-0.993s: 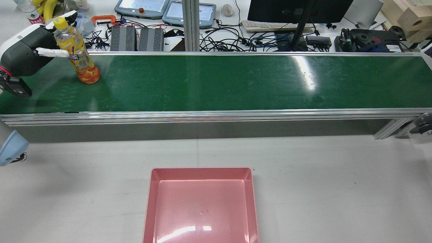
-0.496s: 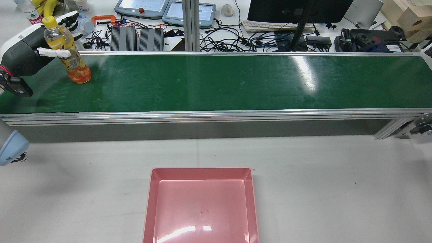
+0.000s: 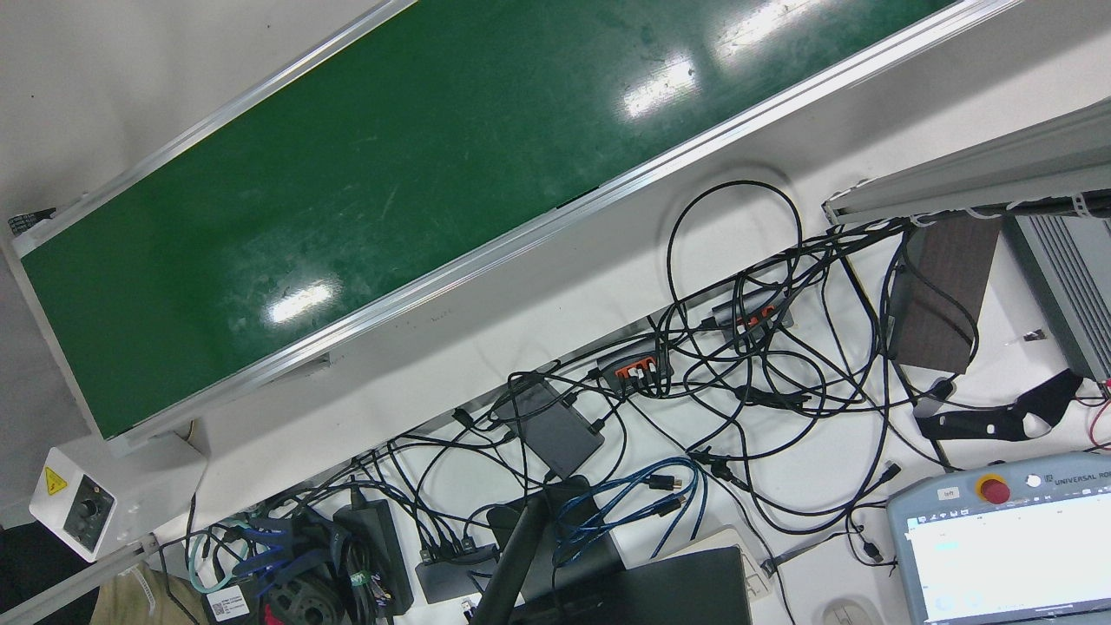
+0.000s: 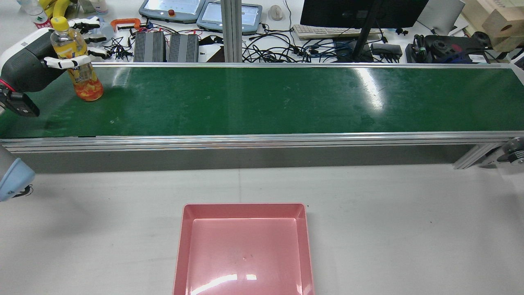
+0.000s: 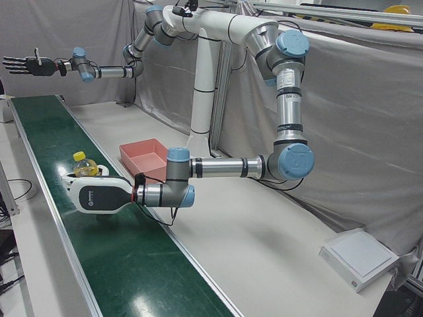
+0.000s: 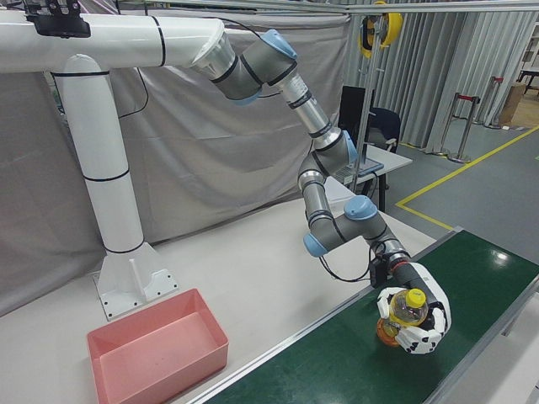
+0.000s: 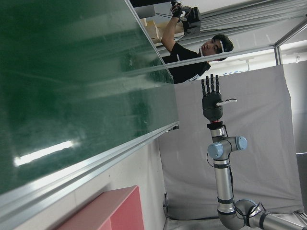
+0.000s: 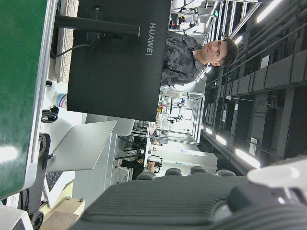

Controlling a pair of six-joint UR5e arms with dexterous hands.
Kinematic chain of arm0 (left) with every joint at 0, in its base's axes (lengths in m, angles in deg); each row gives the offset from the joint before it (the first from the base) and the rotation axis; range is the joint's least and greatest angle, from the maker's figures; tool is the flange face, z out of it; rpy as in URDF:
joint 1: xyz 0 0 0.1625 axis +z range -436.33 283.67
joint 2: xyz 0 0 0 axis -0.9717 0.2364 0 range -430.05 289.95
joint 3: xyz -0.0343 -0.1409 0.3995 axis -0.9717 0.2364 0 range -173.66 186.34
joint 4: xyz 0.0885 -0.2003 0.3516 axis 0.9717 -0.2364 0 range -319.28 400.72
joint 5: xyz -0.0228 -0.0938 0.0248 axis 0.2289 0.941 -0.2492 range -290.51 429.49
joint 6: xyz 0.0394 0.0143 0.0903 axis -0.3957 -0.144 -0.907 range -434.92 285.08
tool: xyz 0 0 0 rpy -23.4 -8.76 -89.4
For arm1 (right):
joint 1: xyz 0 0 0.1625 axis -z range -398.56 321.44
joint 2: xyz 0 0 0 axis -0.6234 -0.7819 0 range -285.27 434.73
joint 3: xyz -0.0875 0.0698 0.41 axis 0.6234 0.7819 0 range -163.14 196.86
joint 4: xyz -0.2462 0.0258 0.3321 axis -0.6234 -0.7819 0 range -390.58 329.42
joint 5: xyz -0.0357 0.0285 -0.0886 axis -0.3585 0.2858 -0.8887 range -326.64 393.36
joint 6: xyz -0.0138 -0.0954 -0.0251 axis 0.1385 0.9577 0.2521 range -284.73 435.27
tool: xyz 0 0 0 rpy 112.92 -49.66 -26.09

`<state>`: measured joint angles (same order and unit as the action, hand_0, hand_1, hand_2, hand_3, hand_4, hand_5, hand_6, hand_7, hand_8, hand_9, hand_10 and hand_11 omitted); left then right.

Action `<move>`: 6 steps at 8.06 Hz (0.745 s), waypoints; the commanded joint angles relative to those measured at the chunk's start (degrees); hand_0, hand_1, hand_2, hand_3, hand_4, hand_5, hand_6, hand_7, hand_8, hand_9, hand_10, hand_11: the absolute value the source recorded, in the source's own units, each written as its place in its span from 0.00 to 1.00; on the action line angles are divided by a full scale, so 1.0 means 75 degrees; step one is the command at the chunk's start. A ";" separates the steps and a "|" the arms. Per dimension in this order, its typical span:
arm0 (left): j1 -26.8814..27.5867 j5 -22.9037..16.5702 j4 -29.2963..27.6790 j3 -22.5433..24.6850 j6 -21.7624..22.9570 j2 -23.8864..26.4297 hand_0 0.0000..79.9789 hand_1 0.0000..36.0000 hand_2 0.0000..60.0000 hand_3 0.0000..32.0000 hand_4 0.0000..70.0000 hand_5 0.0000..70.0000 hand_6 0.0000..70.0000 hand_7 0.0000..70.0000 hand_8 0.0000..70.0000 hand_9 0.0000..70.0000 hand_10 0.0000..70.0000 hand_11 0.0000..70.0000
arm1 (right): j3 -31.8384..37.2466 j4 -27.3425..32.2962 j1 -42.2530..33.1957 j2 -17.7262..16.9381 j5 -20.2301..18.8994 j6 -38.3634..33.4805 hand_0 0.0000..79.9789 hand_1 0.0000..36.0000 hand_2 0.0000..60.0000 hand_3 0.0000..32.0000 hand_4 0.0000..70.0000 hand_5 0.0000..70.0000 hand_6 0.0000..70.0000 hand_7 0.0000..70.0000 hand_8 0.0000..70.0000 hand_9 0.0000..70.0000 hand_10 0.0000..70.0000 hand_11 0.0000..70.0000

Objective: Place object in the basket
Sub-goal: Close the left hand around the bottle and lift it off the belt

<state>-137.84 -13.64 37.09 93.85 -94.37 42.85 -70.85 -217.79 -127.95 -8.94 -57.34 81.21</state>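
The bottle (image 4: 77, 61) looks like a clear rigid plastic drinks bottle, part full, so moderately light yet bottom-heavy; its smooth wall is likely slippery. The best hold appears to be mid-body, below the shoulder, where the left hand (image 4: 28, 61) sits. It has a yellow cap, yellow-orange contents and a printed label. It stands slightly tilted on the green conveyor belt (image 4: 286, 98), well apart from the pink basket (image 4: 180, 246) on the worktop (image 4: 409, 229). The fingers (image 4: 67, 62) wrap its middle, apparently gripping. The right hand (image 5: 26, 66) is raised over the belt's opposite end, fingers spread, empty.
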 commanded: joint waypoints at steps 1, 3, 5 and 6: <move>0.0034 -0.0061 0.0445 0.0972 0.0050 -0.0029 0.58 1.00 1.00 0.00 0.47 1.00 0.86 1.00 0.90 1.00 0.87 1.00 | 0.0000 0.0000 0.0000 0.0000 0.0000 -0.0006 0.00 0.00 0.00 0.00 0.00 0.00 0.00 0.00 0.00 0.00 0.00 0.00; 0.0476 -0.0377 0.0566 0.1502 0.0015 -0.0030 0.57 1.00 1.00 0.00 0.49 1.00 0.85 1.00 0.89 1.00 0.84 1.00 | 0.0000 0.0000 0.0000 0.0000 0.0000 0.0006 0.00 0.00 0.00 0.00 0.00 0.00 0.00 0.00 0.00 0.00 0.00 0.00; 0.1552 -0.0365 0.0554 0.1633 -0.0125 0.0098 0.57 1.00 1.00 0.00 0.48 1.00 0.82 1.00 0.87 1.00 0.84 1.00 | -0.0012 0.0000 0.0000 0.0000 0.0000 0.0006 0.00 0.00 0.00 0.00 0.00 0.00 0.00 0.00 0.00 0.00 0.00 0.00; 0.2033 -0.0365 0.0554 0.1691 -0.0334 0.0262 0.58 1.00 1.00 0.00 0.47 1.00 0.81 1.00 0.85 1.00 0.83 1.00 | -0.0012 0.0000 0.0000 0.0000 0.0000 0.0006 0.00 0.00 0.00 0.00 0.00 0.00 0.00 0.00 0.00 0.00 0.00 0.00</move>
<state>-130.18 -16.28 41.22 105.36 -94.76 43.04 -70.91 -217.79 -127.95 -8.94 -57.34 81.21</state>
